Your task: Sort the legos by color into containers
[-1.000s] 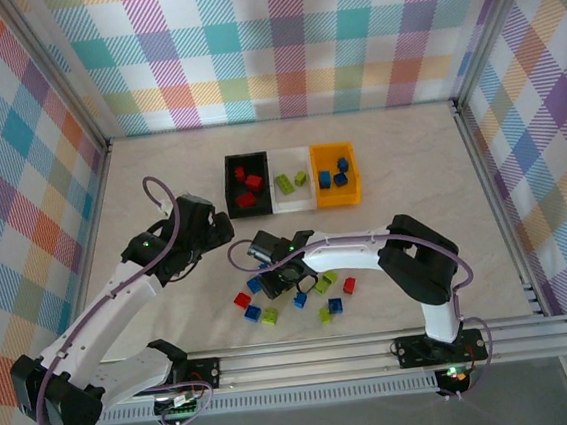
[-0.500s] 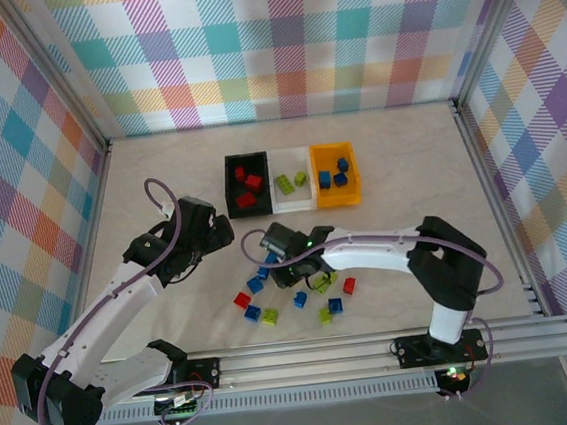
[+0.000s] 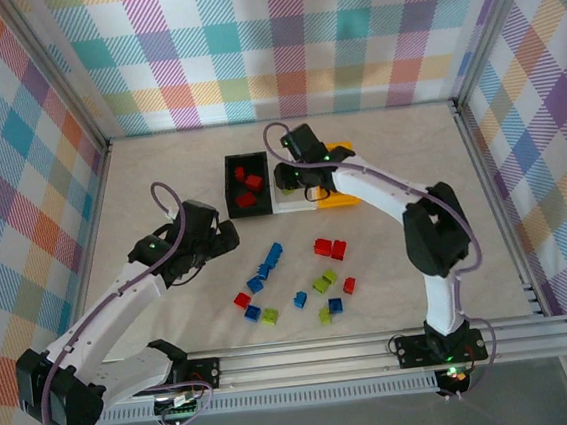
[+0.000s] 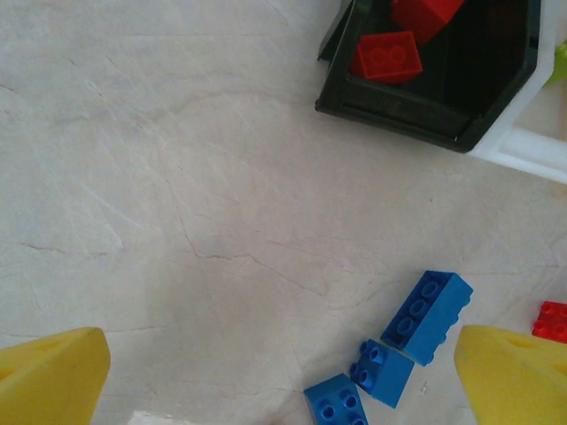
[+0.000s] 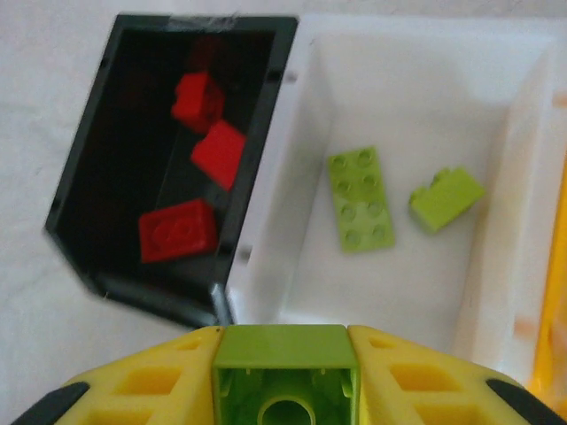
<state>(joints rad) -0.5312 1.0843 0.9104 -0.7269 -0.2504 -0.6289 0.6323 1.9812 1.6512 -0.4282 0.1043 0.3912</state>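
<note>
Right gripper [image 5: 285, 390] clamped on 1 yellow-green lego [image 5: 285, 347], high over the white bin, right by the black bin [image 5: 115, 150] wall. Dropping here risks a rim bounce into the reds. Left gripper [image 4: 279, 354] wide open over bare table, left of the blue legos [image 4: 427, 316].

Pale marble-look worktop [image 3: 159, 174] with faint grey veining, pastel plaid back wall [image 3: 287, 41], matching plaid left wall [image 3: 19, 178] and right wall [image 3: 546, 117], aluminium corner post [image 3: 65, 78] at back left, silver extrusion rail [image 3: 327, 353] along near edge, even diffuse light, soft shadows
</note>
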